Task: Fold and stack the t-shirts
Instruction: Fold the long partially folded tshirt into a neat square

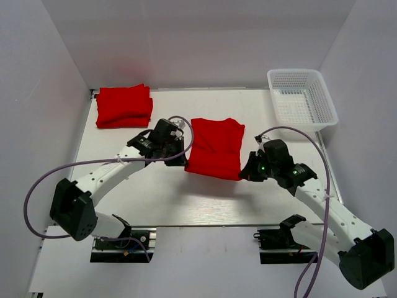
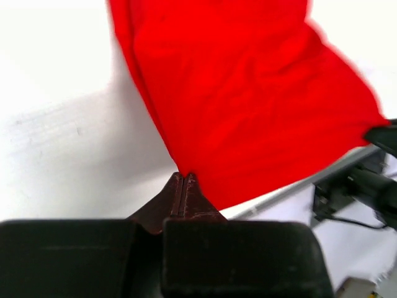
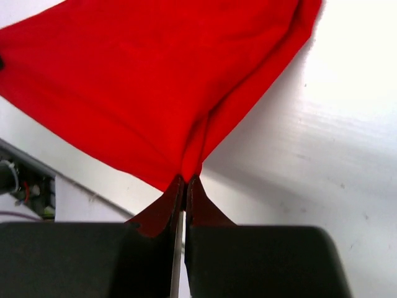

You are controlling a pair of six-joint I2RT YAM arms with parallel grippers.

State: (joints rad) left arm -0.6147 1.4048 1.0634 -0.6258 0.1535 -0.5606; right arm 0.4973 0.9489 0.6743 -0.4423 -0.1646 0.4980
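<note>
A red t-shirt (image 1: pixel 214 148), partly folded, hangs between my two grippers above the middle of the table. My left gripper (image 1: pixel 182 159) is shut on its near left corner; in the left wrist view the jaws (image 2: pixel 183 177) pinch the cloth (image 2: pixel 248 93). My right gripper (image 1: pixel 246 174) is shut on its near right corner; in the right wrist view the jaws (image 3: pixel 185 180) pinch the cloth (image 3: pixel 155 81). The shirt's far edge rests on the table. A stack of folded red t-shirts (image 1: pixel 124 105) lies at the far left.
A white mesh basket (image 1: pixel 301 98) stands at the far right corner. White walls close in the table (image 1: pixel 161 198) on the left, back and right. The arm bases sit at the near edge.
</note>
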